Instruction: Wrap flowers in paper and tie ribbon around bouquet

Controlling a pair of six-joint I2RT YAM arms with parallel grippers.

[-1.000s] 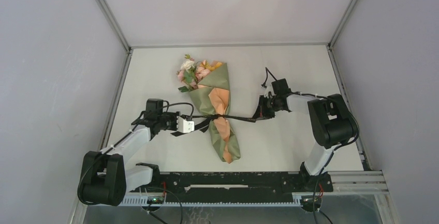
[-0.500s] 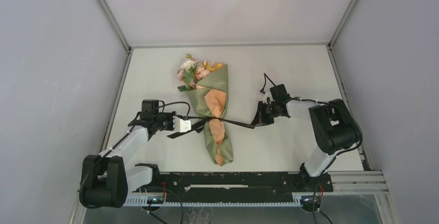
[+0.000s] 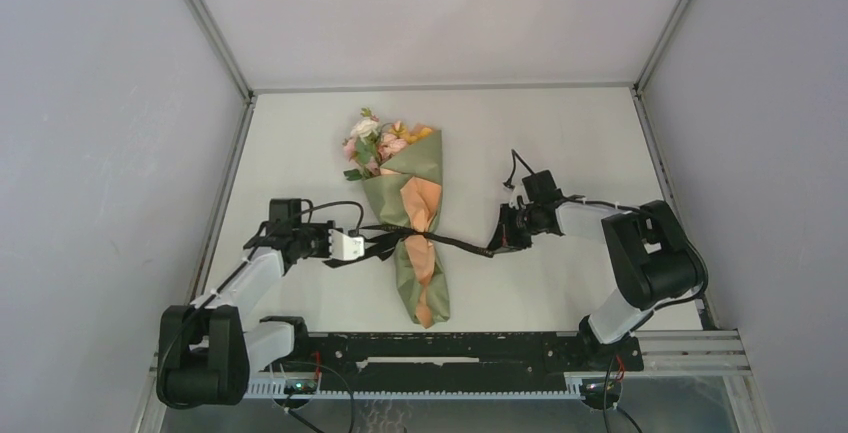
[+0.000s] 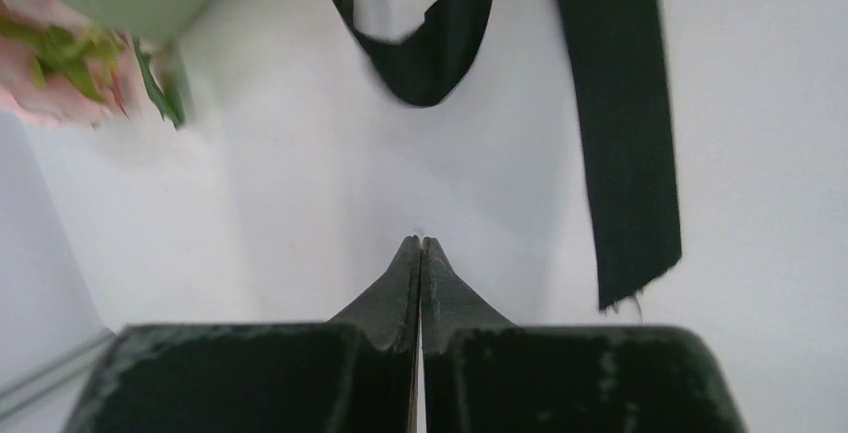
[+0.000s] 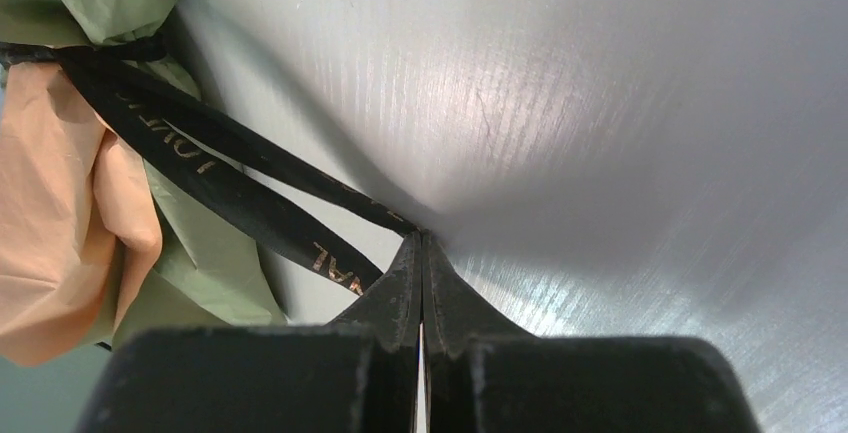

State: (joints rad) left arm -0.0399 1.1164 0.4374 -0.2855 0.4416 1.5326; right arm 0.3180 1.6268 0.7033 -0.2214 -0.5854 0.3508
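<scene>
The bouquet (image 3: 415,223) lies on the table, a cone of olive and peach paper (image 5: 70,213) with the flowers (image 3: 375,138) at its far end. The black ribbon (image 3: 455,244) circles its waist. Right of the cone, my right gripper (image 3: 494,246) is shut on the ribbon (image 5: 250,168), whose strands run straight to its tips (image 5: 421,236). To the left my left gripper (image 3: 368,244) is shut with nothing between its fingers (image 4: 421,243). Beyond it lie a ribbon loop (image 4: 430,53) and a frayed loose ribbon tail (image 4: 620,153).
The white table (image 3: 560,133) is boxed in by grey walls with metal corner posts. A black rail (image 3: 450,348) carrying both arm bases runs along the near edge.
The ribbon on the left, taut before, now hangs slack in loops. My left gripper drew back leftward. My right gripper moved nearer the front edge, and the bouquet's narrow end swung left.
</scene>
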